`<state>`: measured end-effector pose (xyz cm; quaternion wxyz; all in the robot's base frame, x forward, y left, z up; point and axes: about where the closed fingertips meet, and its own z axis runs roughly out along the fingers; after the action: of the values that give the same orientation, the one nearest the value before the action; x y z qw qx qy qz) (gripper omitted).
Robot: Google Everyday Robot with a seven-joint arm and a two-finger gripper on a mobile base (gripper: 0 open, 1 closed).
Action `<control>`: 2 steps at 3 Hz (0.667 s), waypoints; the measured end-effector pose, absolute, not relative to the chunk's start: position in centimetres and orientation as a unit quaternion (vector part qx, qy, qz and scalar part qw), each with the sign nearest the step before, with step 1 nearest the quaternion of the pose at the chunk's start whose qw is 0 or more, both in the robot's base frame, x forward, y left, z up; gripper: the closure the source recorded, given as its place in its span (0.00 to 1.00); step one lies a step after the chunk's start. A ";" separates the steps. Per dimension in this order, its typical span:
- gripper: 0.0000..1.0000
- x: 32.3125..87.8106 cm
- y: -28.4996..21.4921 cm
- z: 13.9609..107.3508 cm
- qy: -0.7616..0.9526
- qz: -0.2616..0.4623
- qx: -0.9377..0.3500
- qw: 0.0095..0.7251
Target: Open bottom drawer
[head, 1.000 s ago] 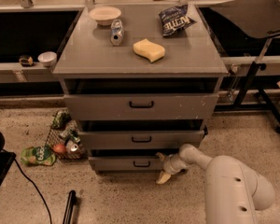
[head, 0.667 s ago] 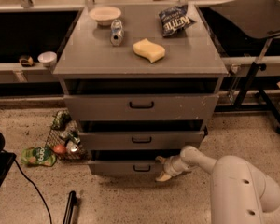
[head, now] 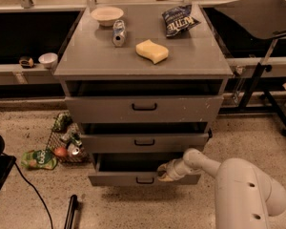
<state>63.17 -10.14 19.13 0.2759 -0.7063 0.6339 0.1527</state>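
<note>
The grey metal cabinet (head: pixel 143 63) stands in the middle of the camera view. Its bottom drawer (head: pixel 119 178) has a shallow grey front and a small black loop handle (head: pixel 144 180). The drawer is pulled partly out, with a dark gap showing behind its front. My gripper (head: pixel 165 173) is at the top edge of that drawer front, just right of the handle, at the end of my white arm (head: pixel 238 185) coming in from the lower right. The mid-sized drawer (head: pixel 144 142) and the tall top drawer (head: pixel 144 108) above also stand slightly out.
On the cabinet top lie a bowl (head: pixel 107 15), a can (head: pixel 118 32), a yellow sponge (head: pixel 152 51) and a chip bag (head: pixel 178 19). A wire basket (head: pixel 64 140) with litter sits on the floor at left. A black cable and a black stick (head: pixel 70 211) lie at lower left.
The bottom drawer has come further out towards me. My gripper and arm have barely moved, staying at the drawer's front edge.
</note>
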 end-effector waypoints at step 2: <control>0.00 61.1 -7.9 20.5 0.605 0.171 -0.726 0.278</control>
<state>61.08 -7.90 20.50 0.2781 -0.7265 0.6048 0.1707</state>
